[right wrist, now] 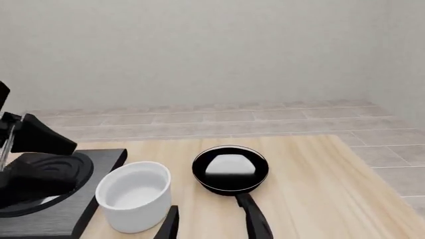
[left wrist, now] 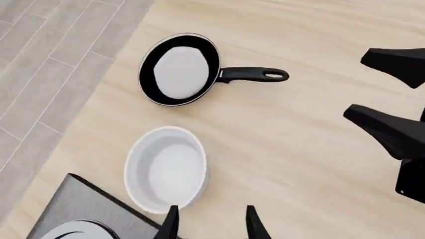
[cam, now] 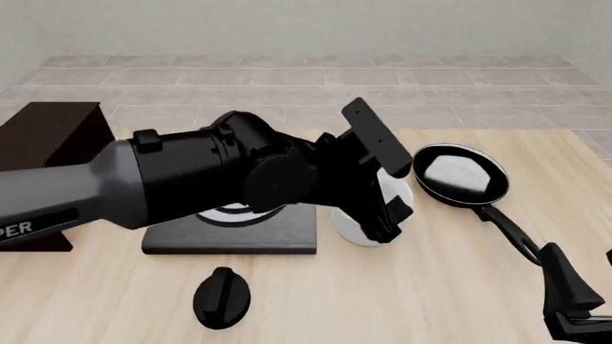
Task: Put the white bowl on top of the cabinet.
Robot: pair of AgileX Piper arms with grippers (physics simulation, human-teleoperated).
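Approach phase: left gripper (left wrist: 209,224) hovers parted and empty, white bowl (left wrist: 166,168) just ahead of its tips, between frying pan (left wrist: 179,69) and stove plate (left wrist: 79,214). Judgement: descend straddling the near rim before closing. Right gripper (right wrist: 211,224) parted, empty.

Big left arm (cam: 191,179) reaches across, its claw (cam: 383,218) hanging over the white bowl (cam: 359,233). Frying pan (cam: 459,175) sits right of claw, stove plate (cam: 229,229) left, cabinet (cam: 48,136) far left.

white letters "per" on left arm (cam: 57,204) grey link, partly cut off.
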